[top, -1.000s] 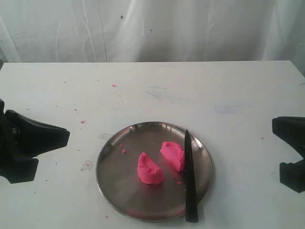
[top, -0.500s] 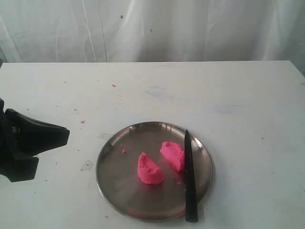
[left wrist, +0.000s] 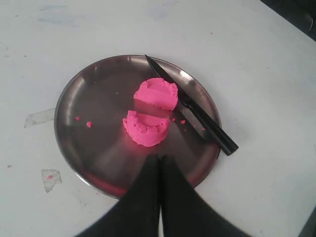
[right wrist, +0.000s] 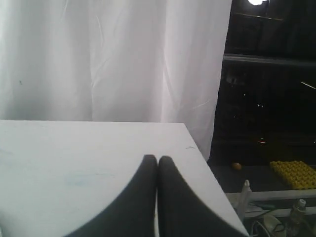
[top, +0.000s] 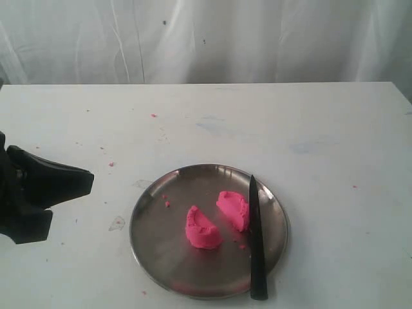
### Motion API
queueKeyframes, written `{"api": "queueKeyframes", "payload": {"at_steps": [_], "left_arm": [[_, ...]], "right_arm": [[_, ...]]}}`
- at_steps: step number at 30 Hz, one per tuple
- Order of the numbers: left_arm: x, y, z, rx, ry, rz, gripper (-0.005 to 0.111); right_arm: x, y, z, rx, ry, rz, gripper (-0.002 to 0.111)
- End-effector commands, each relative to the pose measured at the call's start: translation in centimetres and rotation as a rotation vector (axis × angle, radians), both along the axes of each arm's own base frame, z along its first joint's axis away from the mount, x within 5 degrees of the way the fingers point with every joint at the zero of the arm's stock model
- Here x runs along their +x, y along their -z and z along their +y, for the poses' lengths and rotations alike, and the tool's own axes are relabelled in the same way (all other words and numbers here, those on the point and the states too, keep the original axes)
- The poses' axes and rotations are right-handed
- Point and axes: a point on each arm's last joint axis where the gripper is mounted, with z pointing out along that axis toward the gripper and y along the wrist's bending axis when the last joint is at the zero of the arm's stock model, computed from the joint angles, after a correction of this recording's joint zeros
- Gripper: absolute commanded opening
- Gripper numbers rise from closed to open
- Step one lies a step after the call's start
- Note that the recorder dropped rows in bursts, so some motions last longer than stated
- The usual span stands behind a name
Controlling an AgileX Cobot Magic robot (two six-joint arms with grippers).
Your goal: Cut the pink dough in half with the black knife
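Observation:
The pink dough lies in two half-round pieces on a steel plate (top: pixel 151 212): one piece (top: pixel 202 228) nearer the middle, the other piece (top: pixel 234 209) against the black knife (top: pixel 257 241). The knife rests along the plate's right side, its handle over the front rim. In the left wrist view the two dough pieces (left wrist: pixel 147 129) (left wrist: pixel 157 94), the knife (left wrist: pixel 197 113) and the plate (left wrist: pixel 74 128) all show. My left gripper (top: pixel 90 181) (left wrist: pixel 159 159) is shut and empty, left of the plate. My right gripper (right wrist: pixel 157 160) is shut, empty, out of the exterior view.
Tiny pink crumbs (top: pixel 167 203) lie on the plate and on the white table (top: pixel 309 129). A white curtain (top: pixel 206 38) hangs behind the table. The right wrist view shows the table's far corner (right wrist: pixel 183 125) and a dark room beyond.
The right gripper, at the exterior view's right edge one second ago, has withdrawn out of that view. Dough, knife and left gripper have not moved.

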Motion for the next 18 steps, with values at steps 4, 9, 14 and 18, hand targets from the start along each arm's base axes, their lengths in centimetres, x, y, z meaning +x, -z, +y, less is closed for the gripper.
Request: {"api": "queueKeyframes", "payload": {"at_steps": [4, 9, 14, 18], "left_arm": [[-0.2, 0.1, 0.0, -0.013, 0.003, 0.010, 0.000], [-0.2, 0.0, 0.0, -0.014, 0.000, 0.006, 0.000], [-0.2, 0.0, 0.0, -0.014, 0.000, 0.006, 0.000], [-0.2, 0.0, 0.0, -0.014, 0.000, 0.006, 0.000]], "right_arm": [[1.2, 4.4, 0.0, 0.063, 0.013, -0.001, 0.000], [1.8, 7.2, -0.1, 0.078, 0.015, 0.073, 0.000], [2.0, 9.0, -0.1, 0.097, 0.017, 0.128, 0.000], [2.1, 9.8, -0.1, 0.100, 0.017, 0.151, 0.000]]}}
